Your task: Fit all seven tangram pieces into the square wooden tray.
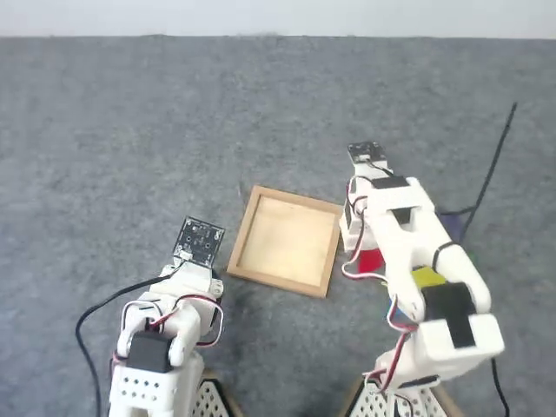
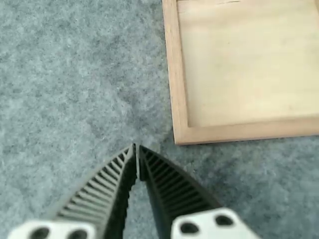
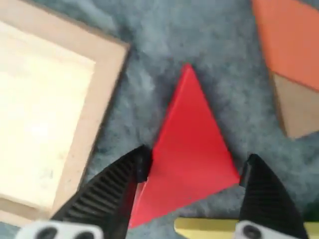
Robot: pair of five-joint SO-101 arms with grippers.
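The square wooden tray [image 1: 246,228] lies empty on the grey carpet between the two arms. My right gripper [image 3: 195,167] is open, its fingers on either side of a red triangle piece [image 3: 187,149] that lies just beside the tray's rim [image 3: 102,104]. An orange piece [image 3: 289,35] with a wooden edge lies past the red one, and a yellow piece [image 3: 199,228] peeks out near the gripper's base. In the high view the red piece [image 1: 372,260] and yellow piece [image 1: 427,277] show beside the right arm. My left gripper [image 2: 137,149] is shut, low over the carpet near a tray corner [image 2: 180,135].
Grey carpet covers the whole table. A black cable [image 1: 486,174] runs at the far right, and another cable [image 1: 95,313] loops by the left arm. A dark blue piece [image 1: 450,224] shows beside the right arm.
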